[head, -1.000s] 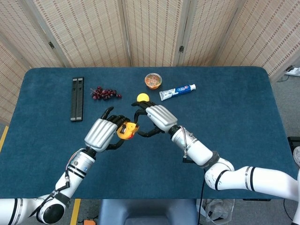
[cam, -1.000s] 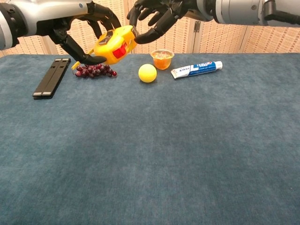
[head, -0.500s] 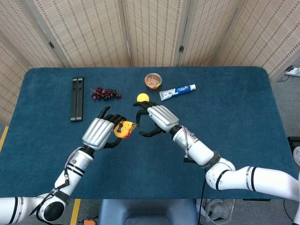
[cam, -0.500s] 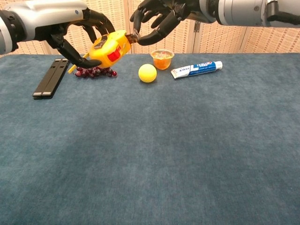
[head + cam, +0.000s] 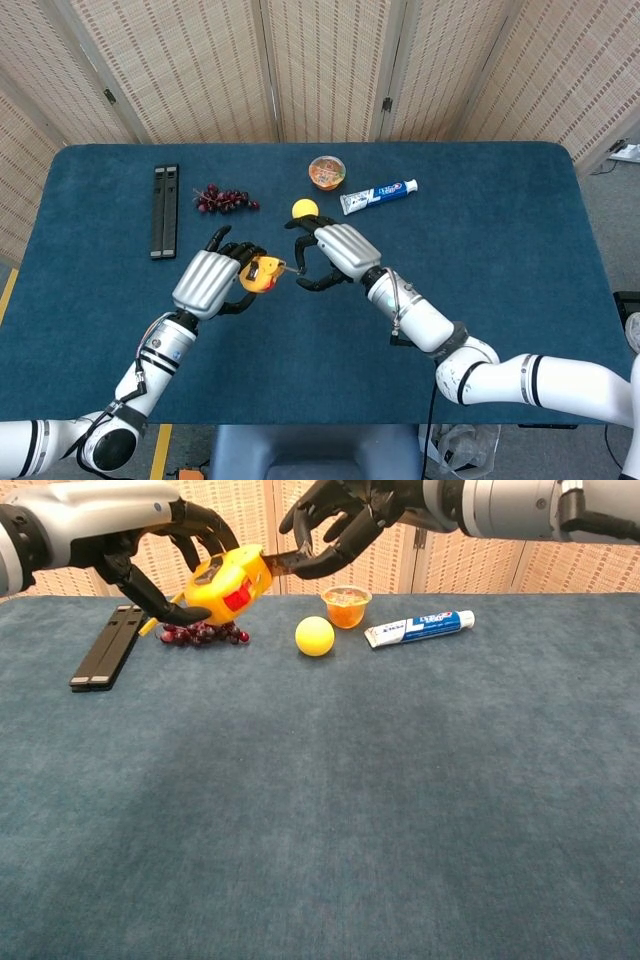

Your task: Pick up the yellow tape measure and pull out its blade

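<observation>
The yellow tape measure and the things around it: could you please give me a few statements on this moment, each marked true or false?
1. The left hand holds the yellow tape measure off the table. True.
2. The right hand rests flat on the table. False: it is raised, fingers at the tape measure's front.
3. The yellow ball lies between the grapes and the toothpaste tube. True.
4. The toothpaste tube stands upright. False: it lies on its side.
</observation>
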